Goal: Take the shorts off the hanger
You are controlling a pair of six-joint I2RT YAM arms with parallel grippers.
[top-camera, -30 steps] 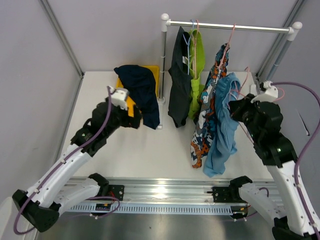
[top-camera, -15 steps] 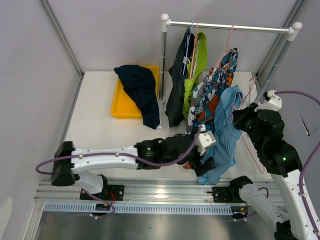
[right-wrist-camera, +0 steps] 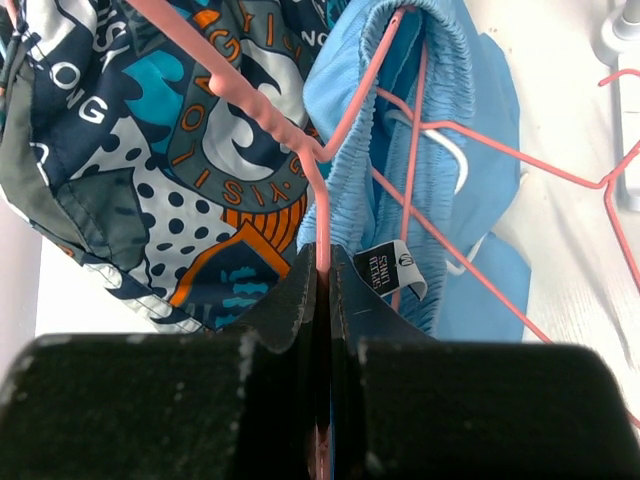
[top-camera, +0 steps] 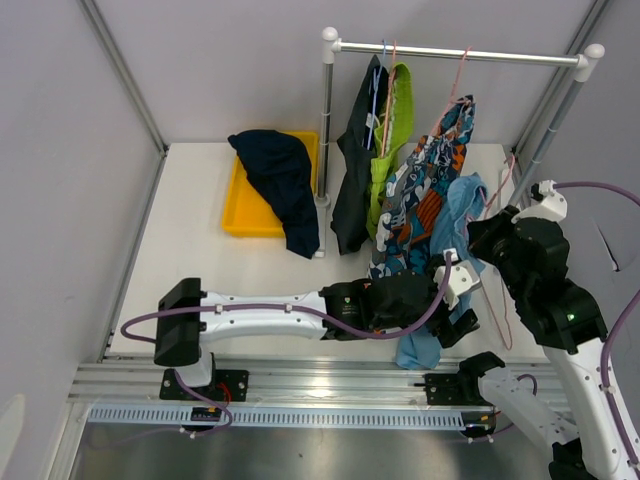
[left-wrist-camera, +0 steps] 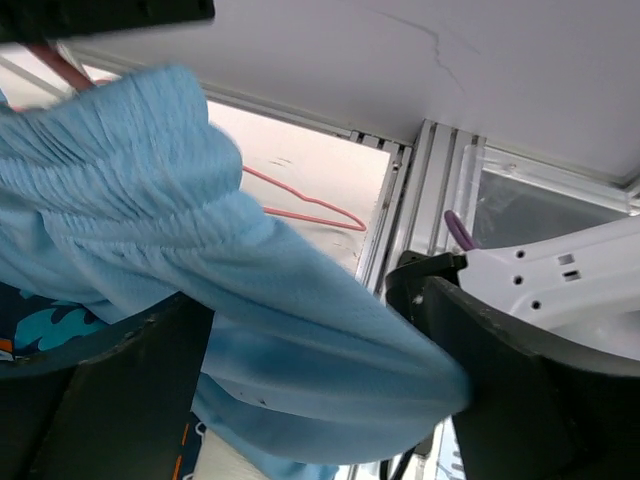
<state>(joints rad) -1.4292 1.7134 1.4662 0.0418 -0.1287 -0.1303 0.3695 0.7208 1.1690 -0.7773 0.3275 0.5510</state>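
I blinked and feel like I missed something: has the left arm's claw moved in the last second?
Yes. The left gripper swung right, from beside the yellow tray to the light blue shorts.

Seen from above, the left gripper (top-camera: 455, 322) has its open fingers on either side of the soft light blue shorts (top-camera: 462, 212). Its wrist camera shows light blue cloth and blurred dark fingers (left-wrist-camera: 110, 400). Cloth appears to run between them, but they do not pinch it yet. The thin pink wire hanger (right-wrist-camera: 322, 200) disappears between the right gripper (right-wrist-camera: 322, 300)'s closed fingers. The print on the small black label (right-wrist-camera: 388, 268) is too small to read.
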